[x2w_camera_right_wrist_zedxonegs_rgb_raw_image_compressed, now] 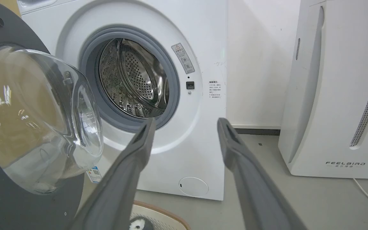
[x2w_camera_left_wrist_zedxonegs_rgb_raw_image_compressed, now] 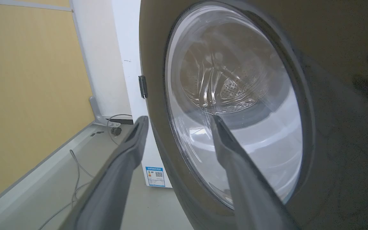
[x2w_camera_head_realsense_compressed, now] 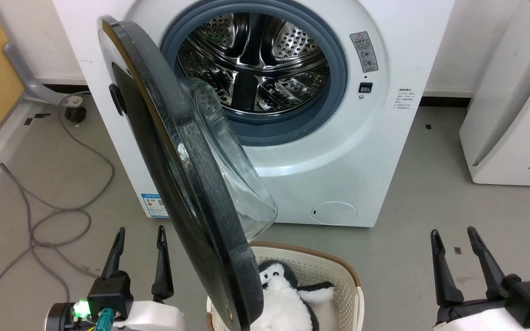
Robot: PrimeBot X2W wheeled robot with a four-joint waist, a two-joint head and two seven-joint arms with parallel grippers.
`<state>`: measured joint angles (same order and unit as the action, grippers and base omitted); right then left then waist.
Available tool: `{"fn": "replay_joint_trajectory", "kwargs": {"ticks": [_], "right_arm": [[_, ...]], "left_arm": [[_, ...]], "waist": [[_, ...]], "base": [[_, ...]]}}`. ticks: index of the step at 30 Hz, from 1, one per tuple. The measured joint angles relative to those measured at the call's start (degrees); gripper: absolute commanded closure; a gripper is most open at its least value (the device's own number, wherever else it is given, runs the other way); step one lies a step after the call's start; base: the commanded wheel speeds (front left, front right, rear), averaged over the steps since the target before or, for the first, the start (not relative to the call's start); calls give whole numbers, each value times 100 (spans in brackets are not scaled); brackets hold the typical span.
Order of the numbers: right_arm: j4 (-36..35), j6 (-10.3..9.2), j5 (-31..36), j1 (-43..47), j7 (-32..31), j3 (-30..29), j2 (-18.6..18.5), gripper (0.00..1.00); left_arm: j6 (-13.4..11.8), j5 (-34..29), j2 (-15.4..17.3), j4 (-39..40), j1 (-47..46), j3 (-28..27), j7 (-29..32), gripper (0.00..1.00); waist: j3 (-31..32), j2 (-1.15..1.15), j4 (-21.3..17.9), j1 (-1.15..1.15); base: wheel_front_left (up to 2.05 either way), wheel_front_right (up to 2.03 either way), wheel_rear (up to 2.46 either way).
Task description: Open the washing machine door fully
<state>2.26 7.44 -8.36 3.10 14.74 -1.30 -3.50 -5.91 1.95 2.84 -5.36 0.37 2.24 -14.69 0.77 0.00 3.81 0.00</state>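
Door (x2w_camera_head_realsense_compressed: 187, 184) approx. halfway, I think (edge-on view); left gripper (x2w_camera_head_realsense_compressed: 141, 230), right gripper (x2w_camera_head_realsense_compressed: 452, 231) spread, empty. Right should push it wider, slowly.

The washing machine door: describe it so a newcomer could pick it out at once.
Find the white washing machine. Hinged at its left, swung out above a basket, stands the door. It is a big glossy black disc with a bulging clear glass bowl, unlike the grey-blue rubber ring around the drum.
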Motion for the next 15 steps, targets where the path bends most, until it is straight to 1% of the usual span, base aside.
{"fn": "replay_joint_trajectory", "kwargs": {"ticks": [3, 4, 5, 6, 11, 15], "right_arm": [[25, 0, 44, 1, 0, -1, 8, 0], [38, 0, 44, 2, 0, -3, 11, 0], [49, 0, 44, 4, 0, -11, 14, 0], [62, 0, 38, 7, 0, -24, 19, 0], [79, 0, 36, 22, 0, -41, 26, 0], [79, 0, 42, 36, 0, -24, 32, 0]], "left_arm": [[-25, 13, 0, -4, 0, -11, 0, 0], [-32, 16, 0, -14, 0, -14, 0, 53], [-48, 14, -1, -3, -1, -24, 0, 88], [-48, 15, -1, 11, -1, -43, 0, 100], [-55, 19, 8, 272, -49, -265, 0, 100], [-46, 18, 33, 715, -202, -371, -1, 100]], "waist": [[16, 0, 6, 0], [23, 0, 9, 0], [28, 0, 12, 0], [33, 0, 14, 0], [64, 0, 20, 0], [82, 0, 10, 0]], "base": [[0, 0, 0], [0, 0, 0], [0, 0, 0], [0, 0, 0], [0, 0, 0], [0, 0, 0]]}}
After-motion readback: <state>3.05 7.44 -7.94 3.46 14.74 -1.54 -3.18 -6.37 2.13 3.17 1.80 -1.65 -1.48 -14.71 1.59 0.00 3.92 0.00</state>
